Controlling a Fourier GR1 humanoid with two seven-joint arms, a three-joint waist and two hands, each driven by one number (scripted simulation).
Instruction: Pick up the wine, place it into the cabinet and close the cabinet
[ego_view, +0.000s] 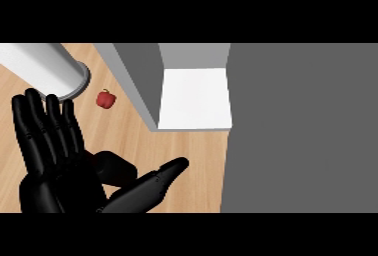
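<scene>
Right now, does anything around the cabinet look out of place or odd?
Nothing looks spilled or damaged. The only stray is a small red pepper on the light wooden counter, left of the open grey cabinet.

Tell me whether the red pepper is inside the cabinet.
No, the red pepper lies on the wooden counter, outside the cabinet and left of its grey side wall.

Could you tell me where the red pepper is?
Head view, upper left: the red pepper lies on the counter between the grey cylinder and the cabinet.
</scene>
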